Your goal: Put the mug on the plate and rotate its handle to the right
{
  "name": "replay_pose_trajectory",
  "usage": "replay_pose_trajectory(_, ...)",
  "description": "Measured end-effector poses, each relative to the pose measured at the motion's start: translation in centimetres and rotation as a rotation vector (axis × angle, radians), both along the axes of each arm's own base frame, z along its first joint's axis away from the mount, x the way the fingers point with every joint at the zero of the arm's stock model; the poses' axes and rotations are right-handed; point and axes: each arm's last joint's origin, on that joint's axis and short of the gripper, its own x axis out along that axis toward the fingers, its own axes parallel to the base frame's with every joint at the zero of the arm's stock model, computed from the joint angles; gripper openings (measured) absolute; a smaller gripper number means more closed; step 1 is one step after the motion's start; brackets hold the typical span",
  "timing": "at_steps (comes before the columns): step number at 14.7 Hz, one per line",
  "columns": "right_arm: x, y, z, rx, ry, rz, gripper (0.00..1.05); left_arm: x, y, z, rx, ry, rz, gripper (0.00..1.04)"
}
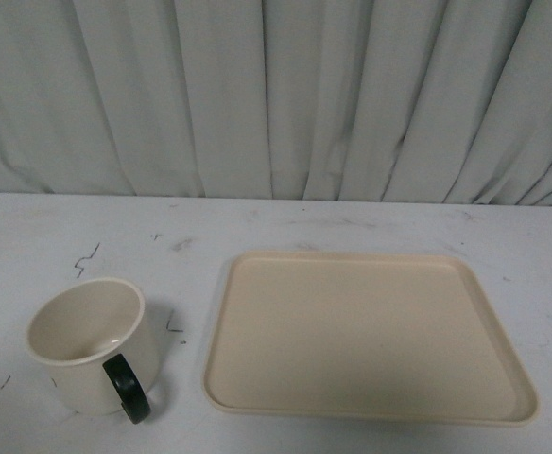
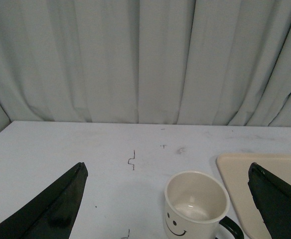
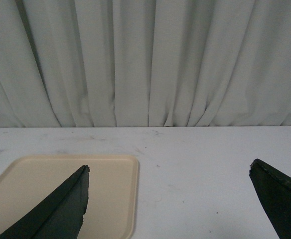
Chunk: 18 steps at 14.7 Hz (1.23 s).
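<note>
The cream-white mug [image 1: 85,342] stands upright on the white table at the front left, left of the plate and apart from it. Its dark handle [image 1: 127,388] points toward the camera and slightly right. The beige plate [image 1: 366,333] lies flat and bare at centre right. Neither gripper shows in the front view. In the left wrist view the mug [image 2: 195,206], smiley face toward the camera, sits ahead of my open left gripper [image 2: 168,172], with the plate's corner [image 2: 245,172] beside it. My right gripper [image 3: 169,172] is open and empty, with the plate's corner [image 3: 110,189] beside one finger.
A pale pleated curtain [image 1: 276,95] hangs along the table's far edge. The white tabletop [image 1: 257,222] has small dark scuff marks near the mug.
</note>
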Motion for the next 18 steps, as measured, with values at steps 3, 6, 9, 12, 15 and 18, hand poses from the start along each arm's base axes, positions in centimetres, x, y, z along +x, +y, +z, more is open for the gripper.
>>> replay_pose_trajectory(3,0.0,0.0,0.0,0.0,0.0,0.0,0.98,0.0,0.0,0.0,0.0,0.0,0.0,0.98)
replay_pose_trajectory(6,0.0,0.0,0.0,0.0,0.0,0.0,0.98,0.0,0.0,0.0,0.0,0.0,0.0,0.98)
replay_pose_trajectory(9,0.0,0.0,0.0,0.0,0.0,0.0,0.98,0.0,0.0,0.0,0.0,0.0,0.0,0.98)
replay_pose_trajectory(12,0.0,0.0,0.0,0.0,0.0,0.0,0.98,0.0,0.0,0.0,0.0,0.0,0.0,0.98)
replay_pose_trajectory(15,0.0,0.0,0.0,0.0,0.0,0.0,0.98,0.0,0.0,0.0,0.0,0.0,0.0,0.98)
replay_pose_trajectory(18,0.0,0.0,0.0,0.0,0.0,0.0,0.98,0.0,0.0,0.0,0.0,0.0,0.0,0.98)
